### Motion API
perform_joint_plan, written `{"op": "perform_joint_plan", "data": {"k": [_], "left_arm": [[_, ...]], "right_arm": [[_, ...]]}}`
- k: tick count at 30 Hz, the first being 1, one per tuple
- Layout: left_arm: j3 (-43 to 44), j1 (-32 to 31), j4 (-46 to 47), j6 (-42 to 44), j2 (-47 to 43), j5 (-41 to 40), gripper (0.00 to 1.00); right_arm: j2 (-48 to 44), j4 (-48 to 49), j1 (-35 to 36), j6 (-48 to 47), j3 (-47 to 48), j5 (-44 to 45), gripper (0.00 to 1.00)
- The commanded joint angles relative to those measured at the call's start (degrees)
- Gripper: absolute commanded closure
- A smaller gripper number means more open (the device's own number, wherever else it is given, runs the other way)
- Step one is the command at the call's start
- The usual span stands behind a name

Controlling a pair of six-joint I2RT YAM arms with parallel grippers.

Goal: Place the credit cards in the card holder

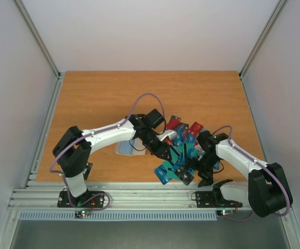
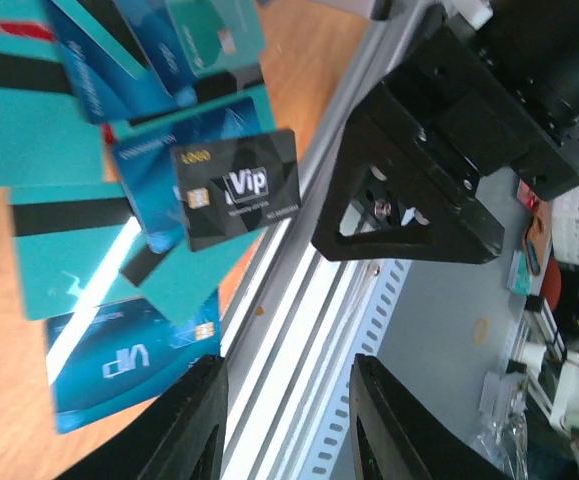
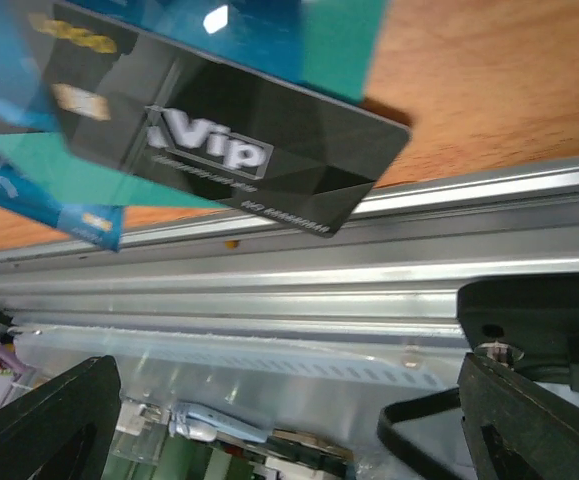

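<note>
Wood tabletop (image 1: pixel 98 98), cards (image 1: pixel 183 148) heaped front-right; holder (image 1: pixel 128 149) lies left of the heap. Black Vip card (image 3: pixel 229 140) overhangs the front edge — just ahead of right end effector (image 3: pixel 289 400), wide open, empty; left end effector (image 2: pixel 289 370) part-open, empty.

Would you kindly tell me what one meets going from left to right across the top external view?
Left arm's shoulder → card holder → pile of credit cards → right arm's shoulder.

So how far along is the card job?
Done: nothing visible; the credit cards lie heaped on the table, the card holder apart beside them. In hand: nothing; left gripper and right gripper are open, empty, by the black Vip card overhanging the edge. Left: every card.
</note>
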Motion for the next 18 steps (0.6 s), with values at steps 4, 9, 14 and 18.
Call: {"op": "perform_joint_plan", "data": {"k": [4,9,14,18], "left_arm": [[2.2,-5.7,2.3,-0.7,6.8,3.7,0.64],[6.1,-8.1,1.5,-0.8,13.0,4.6,0.64],[8.8,-8.8,2.2,-2.2,17.2,3.6,0.66],[9.7,-8.8,3.4,-4.1,18.7,2.0,0.67]], "right_arm": [[-5.7,9.1,-0.2,7.0,-8.0,-1.4,0.10],[-8.1,12.6,-0.3,8.7,-10.8,-0.6,0.13],[-9.2,17.4,-0.3,10.1,-13.0,-0.6,0.17],[-10.3,20.5,-0.3,11.2,-14.5,-1.1,0.20]]}}
